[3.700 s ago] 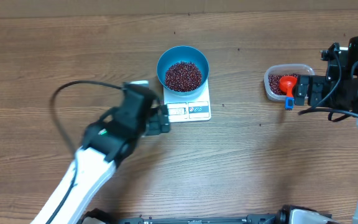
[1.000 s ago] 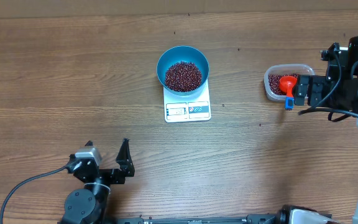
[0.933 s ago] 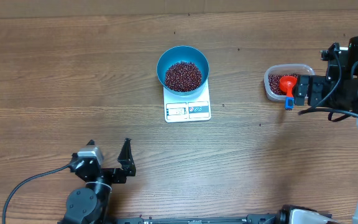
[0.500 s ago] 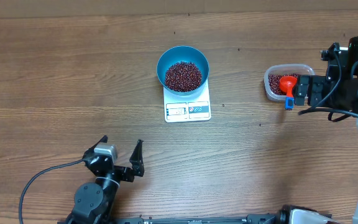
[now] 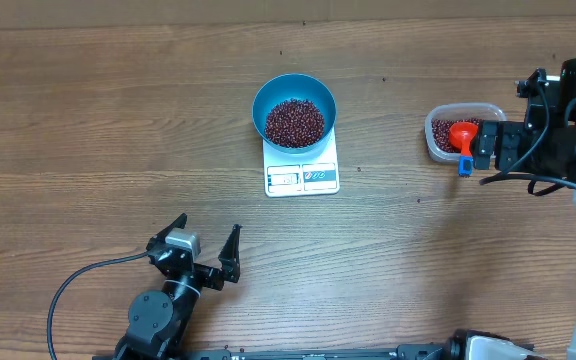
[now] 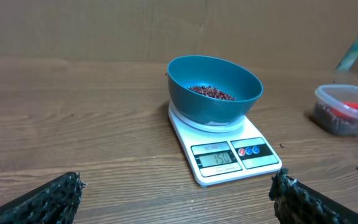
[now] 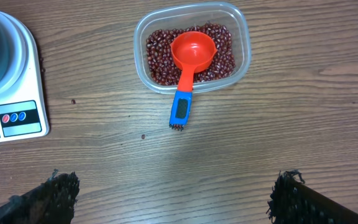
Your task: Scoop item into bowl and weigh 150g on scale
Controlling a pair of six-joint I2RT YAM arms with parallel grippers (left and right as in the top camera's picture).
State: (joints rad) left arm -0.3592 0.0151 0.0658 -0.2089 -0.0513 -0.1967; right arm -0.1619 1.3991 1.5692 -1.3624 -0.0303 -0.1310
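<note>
The blue bowl (image 5: 294,98) stands on the white scale (image 5: 313,178) at the table's middle, with the dark red beans (image 5: 294,122) heaped inside. In the left wrist view the bowl (image 6: 215,102) and beans (image 6: 211,92) sit on the scale (image 6: 261,163), whose display reads 150. My left gripper (image 5: 207,227) is open and empty near the front edge, well short of the scale; its fingers frame bare wood (image 6: 176,193). My right gripper (image 5: 480,150) is open and empty beside the tub; in its wrist view it hangs above bare wood (image 7: 176,190).
A clear plastic tub (image 5: 438,140) of beans stands at the right. A red scoop (image 7: 192,51) with a blue handle rests in it (image 7: 238,37), its handle sticking out over the rim. The left arm's black cable (image 5: 78,285) loops over the front left of the table.
The left arm has drawn back from the scale to the front edge and over the last second shifted a little to the right. The right arm, bowl and scoop have not moved.
</note>
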